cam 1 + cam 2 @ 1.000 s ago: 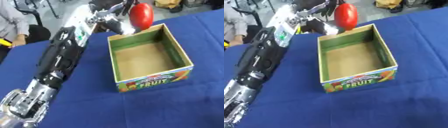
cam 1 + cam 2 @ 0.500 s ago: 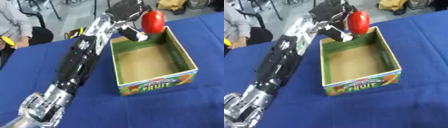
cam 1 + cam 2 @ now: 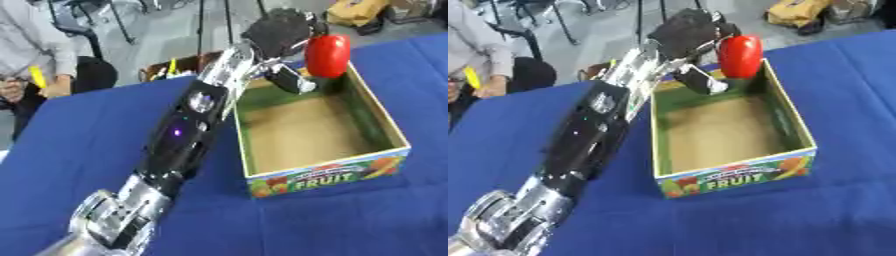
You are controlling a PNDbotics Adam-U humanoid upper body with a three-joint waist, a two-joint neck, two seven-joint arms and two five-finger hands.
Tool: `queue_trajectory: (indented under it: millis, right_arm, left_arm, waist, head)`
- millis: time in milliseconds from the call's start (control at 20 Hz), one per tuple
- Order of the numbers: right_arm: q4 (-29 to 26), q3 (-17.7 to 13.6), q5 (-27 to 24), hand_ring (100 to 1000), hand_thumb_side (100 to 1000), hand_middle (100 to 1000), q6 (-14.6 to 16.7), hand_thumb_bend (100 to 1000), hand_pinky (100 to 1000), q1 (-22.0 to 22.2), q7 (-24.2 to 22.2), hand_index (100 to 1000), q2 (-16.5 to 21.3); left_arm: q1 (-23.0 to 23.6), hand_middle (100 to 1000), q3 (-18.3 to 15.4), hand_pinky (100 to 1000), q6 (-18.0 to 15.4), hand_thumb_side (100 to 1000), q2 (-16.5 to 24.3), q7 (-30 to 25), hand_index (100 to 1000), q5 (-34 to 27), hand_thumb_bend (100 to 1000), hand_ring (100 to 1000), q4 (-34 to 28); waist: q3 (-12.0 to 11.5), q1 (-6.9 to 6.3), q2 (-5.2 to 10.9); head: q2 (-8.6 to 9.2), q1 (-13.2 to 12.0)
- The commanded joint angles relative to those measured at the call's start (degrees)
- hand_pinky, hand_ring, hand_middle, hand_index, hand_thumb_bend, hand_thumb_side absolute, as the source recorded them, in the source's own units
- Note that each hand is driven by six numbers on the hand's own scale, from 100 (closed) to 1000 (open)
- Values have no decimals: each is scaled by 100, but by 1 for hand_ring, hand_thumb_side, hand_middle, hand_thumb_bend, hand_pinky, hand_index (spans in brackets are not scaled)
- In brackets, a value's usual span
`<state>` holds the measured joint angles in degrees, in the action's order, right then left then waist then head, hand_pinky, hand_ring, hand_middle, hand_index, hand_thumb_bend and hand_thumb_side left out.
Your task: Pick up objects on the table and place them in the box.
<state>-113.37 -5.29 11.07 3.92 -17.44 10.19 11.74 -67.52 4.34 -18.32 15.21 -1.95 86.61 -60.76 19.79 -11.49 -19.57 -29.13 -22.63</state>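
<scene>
A shiny red fruit-like object (image 3: 328, 55) hangs above the far end of the open cardboard box (image 3: 385, 131), which has green inner walls, a brown floor and "FRUIT" printed on its front. My left hand (image 3: 282, 34) reaches in from the lower left along a long black and silver arm, its fingers curled on the red object at the box's far right corner. The box floor is bare. My right hand shows in neither view.
The box stands on a blue tablecloth (image 3: 79, 145). Beyond the table's far edge are chair legs, a yellow bag (image 3: 798, 12) on the floor and a seated person at the upper left.
My left arm has carried the red object rightwards and further over the box's far end. The whole picture has also shifted, so the camera has moved.
</scene>
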Motion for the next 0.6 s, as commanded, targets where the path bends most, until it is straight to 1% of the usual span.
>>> queue_trajectory:
  millis: [50, 200, 350, 450, 600]
  right_arm:
    - [-123, -5, -18, 100, 705, 234, 10, 117, 236, -56, -15, 436, 42]
    - [-123, -5, -6, 100, 707, 233, 10, 120, 236, -52, -15, 436, 43]
    - [-123, -8, 7, 100, 707, 233, 11, 120, 236, -45, -11, 436, 44]
    - [-123, -6, 10, 100, 707, 233, 12, 121, 236, -44, -10, 436, 39]
    - [-123, -7, 16, 100, 707, 233, 11, 122, 236, -43, -8, 435, 31]
  left_arm:
    - [-67, 334, -10, 100, -1, 545, 54, 34, 511, 158, 100, 286, -19]
    - [-21, 351, 19, 100, -43, 558, 52, -133, 517, 274, 100, 301, 67]
    - [18, 346, 4, 100, -172, 575, 16, -473, 508, 269, 100, 298, 192]
    - [31, 321, -105, 100, -233, 593, -40, -869, 492, -139, 100, 274, 372]
    - [14, 300, -186, 100, -121, 611, -54, -1380, 480, -885, 100, 254, 451]
  waist:
    - [3, 66, 91]
    - [-4, 66, 84]
    - [-5, 69, 84]
    - [3, 74, 82]
    - [22, 73, 76]
  head:
    - [41, -22]
    - [48, -5]
    - [57, 2]
    - [64, -5]
    - [80, -41]
